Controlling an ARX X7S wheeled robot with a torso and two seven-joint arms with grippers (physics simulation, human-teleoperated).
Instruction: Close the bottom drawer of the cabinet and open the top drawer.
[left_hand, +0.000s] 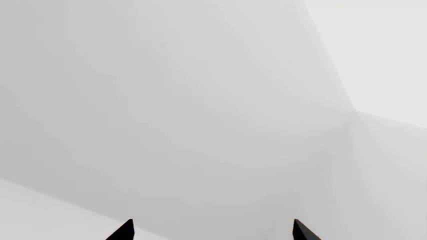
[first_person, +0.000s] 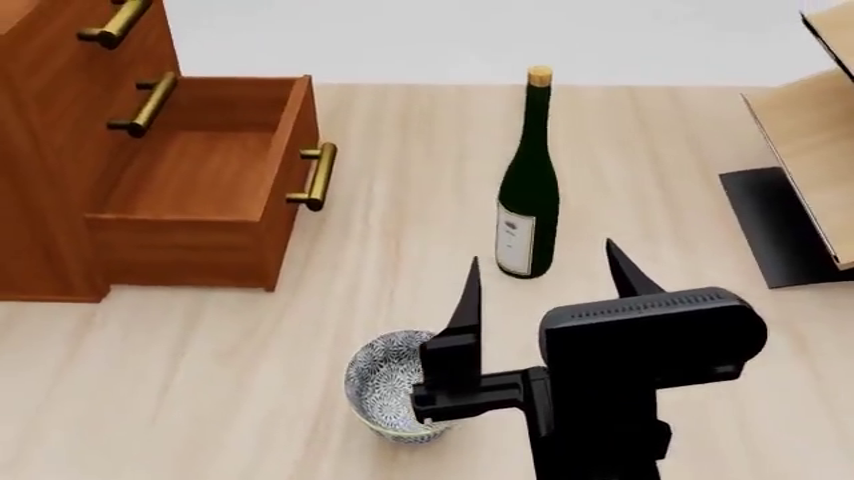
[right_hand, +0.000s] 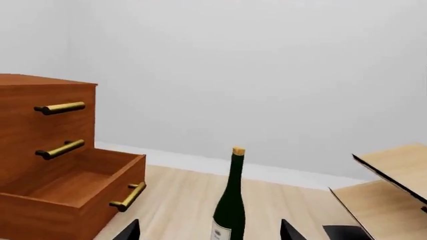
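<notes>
Bottom drawer (first_person: 200, 190) stood pulled out of the cabinet (first_person: 60, 130).
Top drawer (right_hand: 47, 107) sat flush; right gripper (first_person: 541, 280) hovered released near the bottle (first_person: 527, 190); left gripper (left_hand: 212, 231) spread.

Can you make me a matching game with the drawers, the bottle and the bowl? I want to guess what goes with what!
Things:
1. bottom drawer
2. top drawer
3. bottle
4. bowl

Clues:
A. dark green, standing upright with a cork
B. pulled out and empty
C. blue and white pattern, partly behind the right gripper
D. pushed shut, highest brass handle

Pairs: 1-B, 2-D, 3-A, 4-C
</notes>
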